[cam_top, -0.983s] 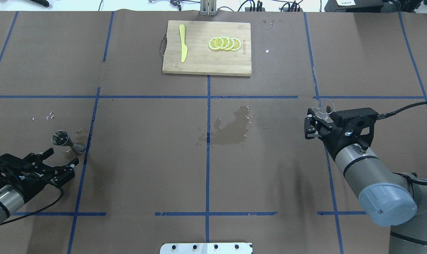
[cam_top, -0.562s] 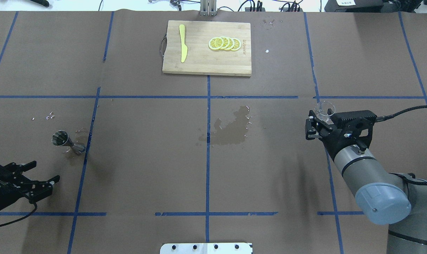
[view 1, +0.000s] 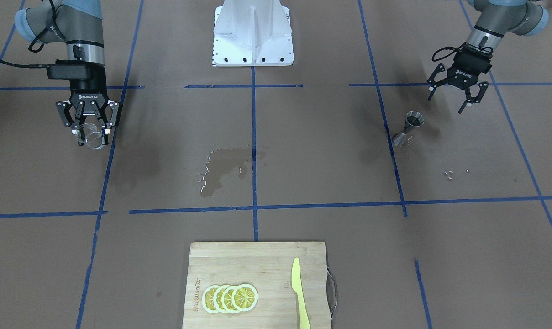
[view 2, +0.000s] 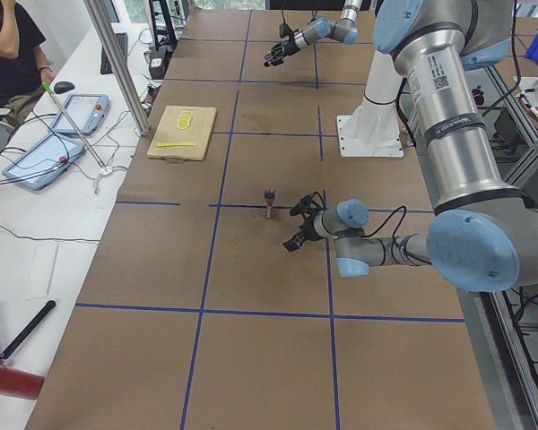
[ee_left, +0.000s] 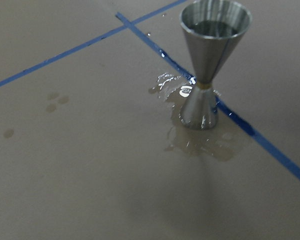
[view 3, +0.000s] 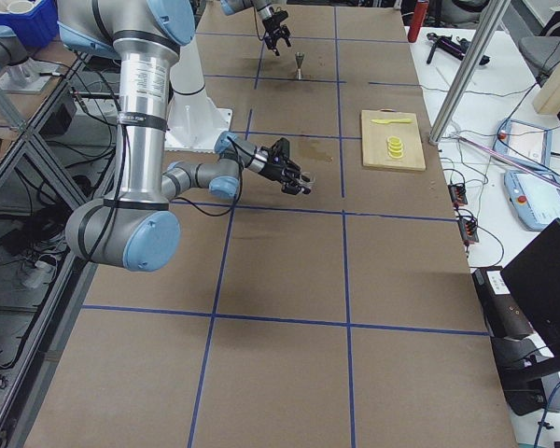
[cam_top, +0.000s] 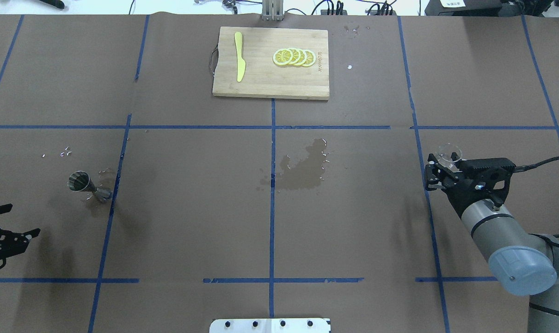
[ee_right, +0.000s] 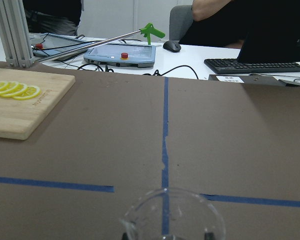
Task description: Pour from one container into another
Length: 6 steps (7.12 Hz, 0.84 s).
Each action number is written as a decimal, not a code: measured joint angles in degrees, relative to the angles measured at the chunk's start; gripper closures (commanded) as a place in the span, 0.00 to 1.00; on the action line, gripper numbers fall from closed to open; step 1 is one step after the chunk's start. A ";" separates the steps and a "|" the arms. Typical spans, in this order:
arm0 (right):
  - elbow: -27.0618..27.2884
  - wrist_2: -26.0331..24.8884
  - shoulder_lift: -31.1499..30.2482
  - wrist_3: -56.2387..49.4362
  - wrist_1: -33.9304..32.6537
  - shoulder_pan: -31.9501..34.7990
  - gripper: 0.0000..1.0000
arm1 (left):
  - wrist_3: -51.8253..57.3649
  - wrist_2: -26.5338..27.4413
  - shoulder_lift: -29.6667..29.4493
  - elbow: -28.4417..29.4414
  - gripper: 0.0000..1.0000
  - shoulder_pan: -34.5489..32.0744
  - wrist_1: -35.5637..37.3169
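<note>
jigger [ee_left: 205, 70] upright, axis vertical | glass cup [view 1: 92, 136] mouth-up, right jaws

ROBOTIQ stands in white on the body of the right claw [view 1: 92, 133]. The burnt-in mark on the cutting board [view 1: 266, 269] is too small to read.

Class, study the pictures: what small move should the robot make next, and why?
Probably lower the right hand to stand the glass cup on the table. The jigger already holds liquid and stands in a puddle, the cup looks empty, and the open left hand is clear of it, so the pour seems done.
</note>
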 measured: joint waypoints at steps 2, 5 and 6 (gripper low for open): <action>-4.52 -2.66 -1.03 0.21 5.52 -0.89 1.00 | 5.12 -14.37 -3.88 1.31 0.00 -15.37 4.90; -7.69 -8.33 -1.08 3.50 6.54 -5.63 1.00 | 9.89 -28.10 -9.44 1.53 0.00 -29.21 16.27; -8.37 -10.18 -1.07 4.14 6.57 -7.36 1.00 | 11.19 -30.92 -11.73 1.53 0.00 -31.87 19.59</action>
